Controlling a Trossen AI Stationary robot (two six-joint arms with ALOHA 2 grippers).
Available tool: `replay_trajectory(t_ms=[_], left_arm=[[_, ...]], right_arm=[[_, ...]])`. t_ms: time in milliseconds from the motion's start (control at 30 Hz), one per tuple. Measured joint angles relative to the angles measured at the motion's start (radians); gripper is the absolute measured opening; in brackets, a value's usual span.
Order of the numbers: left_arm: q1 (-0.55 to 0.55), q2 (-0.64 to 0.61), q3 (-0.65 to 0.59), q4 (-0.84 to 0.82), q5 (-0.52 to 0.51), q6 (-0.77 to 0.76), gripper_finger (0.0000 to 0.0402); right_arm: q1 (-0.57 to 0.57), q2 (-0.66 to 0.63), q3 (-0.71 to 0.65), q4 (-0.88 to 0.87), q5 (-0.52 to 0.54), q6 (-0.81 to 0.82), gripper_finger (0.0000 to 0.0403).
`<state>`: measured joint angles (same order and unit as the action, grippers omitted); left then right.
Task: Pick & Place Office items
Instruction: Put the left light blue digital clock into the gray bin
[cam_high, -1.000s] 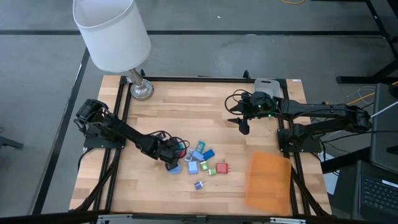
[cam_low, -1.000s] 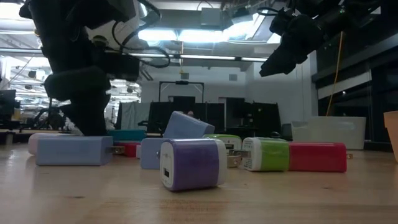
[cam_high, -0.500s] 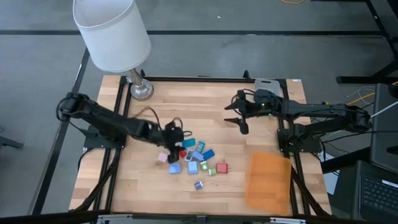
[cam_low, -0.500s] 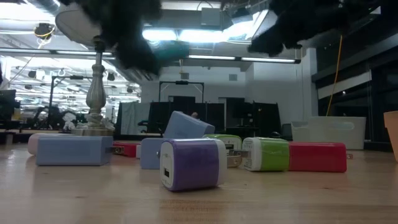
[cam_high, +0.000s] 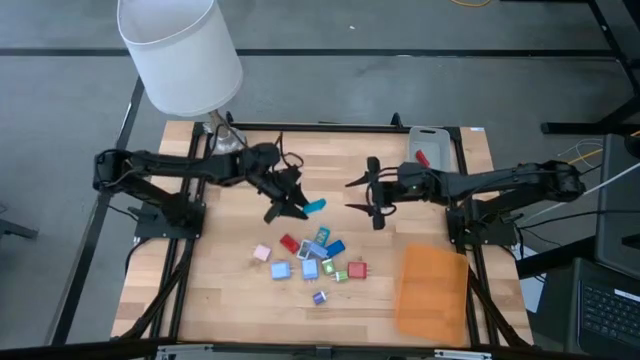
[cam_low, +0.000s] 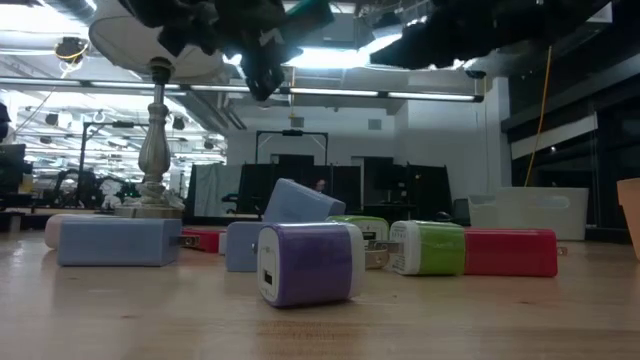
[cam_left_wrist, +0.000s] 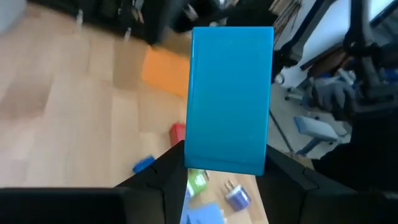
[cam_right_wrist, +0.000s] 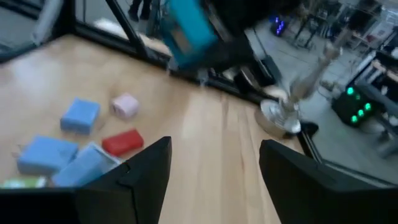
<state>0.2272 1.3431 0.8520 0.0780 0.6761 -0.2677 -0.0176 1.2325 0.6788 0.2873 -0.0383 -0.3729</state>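
The office items are small blocky pieces. Several in pink, red, blue, light blue, green and purple lie in a loose cluster on the table's near middle, and they show up close in the low view. My left gripper hangs above the table's middle, shut on a teal-blue block. My right gripper is open a short way to its right, with its fingers pointing at the block. The right wrist view shows the block ahead of the right gripper. My left gripper pinches the teal-blue block between its two fingers at the block's near end. The rest of the block sticks out past the fingertips toward the table's right. The block is lifted clear of the table, high above the cluster.
A lamp with a white shade stands at the far left corner, its base on the table. A grey tray at the far right holds a red piece. A flat orange sheet lies at the near right.
My left gripper has risen from the cluster with the teal-blue block and swung toward the far edge and the right, toward my right gripper. The block is now lifted clear. My right gripper has moved toward the table's left, closer to the block.
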Motion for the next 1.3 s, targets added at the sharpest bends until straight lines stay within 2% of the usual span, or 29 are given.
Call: replay_trajectory(t_ms=[267,567,767,867,1100,1300], left_arm=[[0.035,0.072,0.0,0.192,0.146,-0.064,0.0155],[0.046,0.116,0.0,0.207,0.221,-0.062,0.0155],[0.045,0.117,0.0,0.207,0.241,-0.058,0.0155],[0.045,0.117,0.0,0.156,0.239,-0.03,0.0155],[0.051,0.117,0.0,0.044,0.178,0.048,0.0155],[0.05,0.117,0.0,0.043,0.174,0.047,0.0155]], right_arm=[[0.022,0.074,0.127,-0.007,-0.006,-0.009,0.0226],[0.032,0.217,0.294,-0.177,-0.109,-0.021,0.0214],[0.034,0.265,0.336,-0.184,-0.108,-0.033,0.0213],[0.035,0.263,0.339,-0.185,-0.108,-0.04,0.0213],[0.034,0.249,0.339,-0.184,-0.128,-0.04,0.0213],[0.035,0.249,0.339,-0.178,-0.166,-0.037,0.0213]])
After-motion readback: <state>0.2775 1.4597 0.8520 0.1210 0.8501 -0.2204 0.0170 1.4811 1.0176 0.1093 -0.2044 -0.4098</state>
